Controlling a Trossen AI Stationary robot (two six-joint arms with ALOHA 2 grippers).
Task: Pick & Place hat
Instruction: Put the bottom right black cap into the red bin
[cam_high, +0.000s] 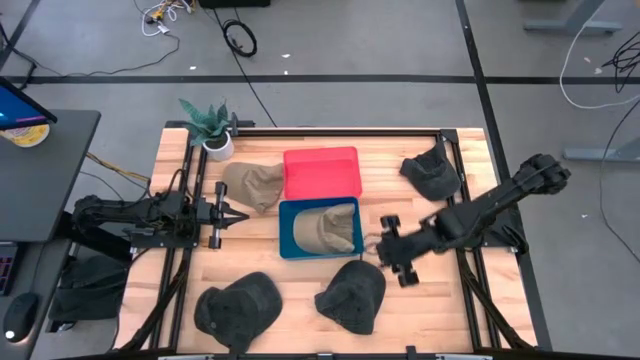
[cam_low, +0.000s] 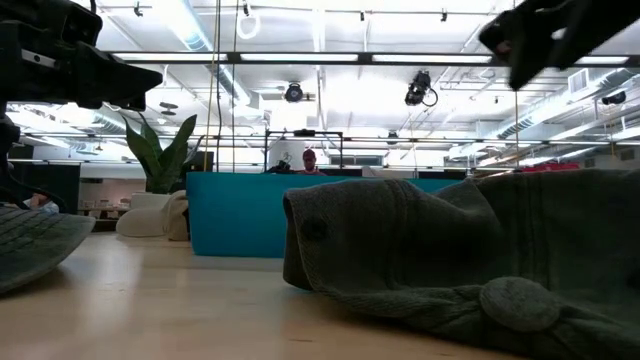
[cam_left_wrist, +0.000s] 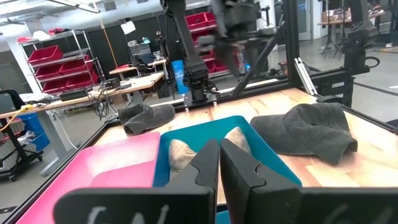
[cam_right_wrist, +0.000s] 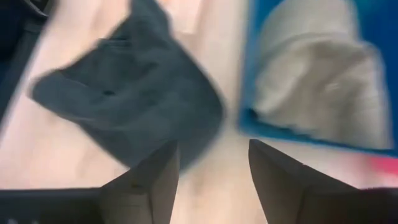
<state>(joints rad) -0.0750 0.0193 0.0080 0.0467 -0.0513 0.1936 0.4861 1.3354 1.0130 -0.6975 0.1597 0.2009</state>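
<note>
A tan hat (cam_high: 325, 230) lies in the blue bin (cam_high: 287, 240), which sits near the table's middle and also shows in the right wrist view as blue bin (cam_right_wrist: 249, 118). A second tan hat (cam_high: 255, 185) rests on the table beside the red bin (cam_high: 322, 172). Three dark hats lie on the wood: one (cam_high: 432, 172) far right, one (cam_high: 352, 295) near the middle, one (cam_high: 238, 308) near left. My right gripper (cam_high: 383, 250) hovers open by the blue bin's right side, its fingers (cam_right_wrist: 155, 180) above the gap between the middle dark hat (cam_right_wrist: 137, 118) and the bin. My left gripper (cam_high: 228, 211) waits shut, left of the bins.
A potted plant (cam_high: 212, 128) stands at the far left corner. Black frame rails (cam_high: 180, 250) run along the table's left and right sides. Bare wood (cam_high: 300, 290) shows between the two near dark hats. The lower right of the low view is filled by a dark hat (cam_low: 480, 250) close to the camera.
</note>
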